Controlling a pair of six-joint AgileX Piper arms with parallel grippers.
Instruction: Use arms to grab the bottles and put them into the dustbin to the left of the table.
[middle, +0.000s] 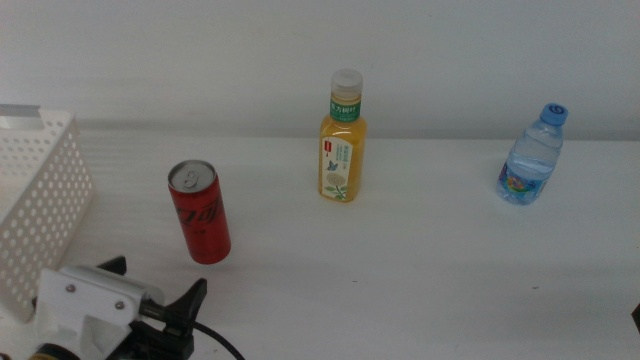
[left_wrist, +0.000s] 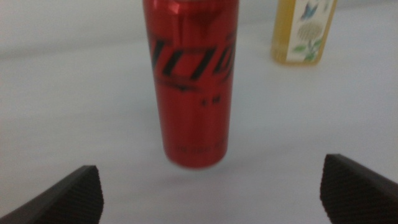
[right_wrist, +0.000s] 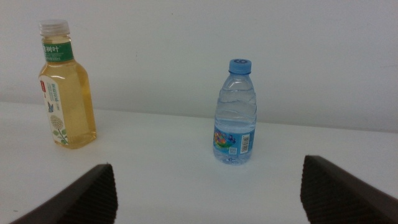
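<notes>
Two bottles and a can stand upright on the white table (middle: 430, 280). A slim red can (middle: 200, 213) is front left, an orange juice bottle (middle: 342, 140) with a green label is in the middle, and a small blue-capped water bottle (middle: 530, 158) is at the right. My left gripper (middle: 150, 282) sits at the bottom left, just short of the can, open and empty. The left wrist view has the red can (left_wrist: 193, 81) straight ahead between the wide-open jaws of that gripper (left_wrist: 214, 193). My right gripper (right_wrist: 211, 193) is open, facing the water bottle (right_wrist: 235, 112) from a distance, with the juice bottle (right_wrist: 65, 87) off to one side.
The white perforated dustbin (middle: 35, 200) stands at the table's left edge, close beside the left arm's white wrist block (middle: 90, 310). A pale wall runs behind the table. The juice bottle (left_wrist: 305, 31) shows behind the can in the left wrist view.
</notes>
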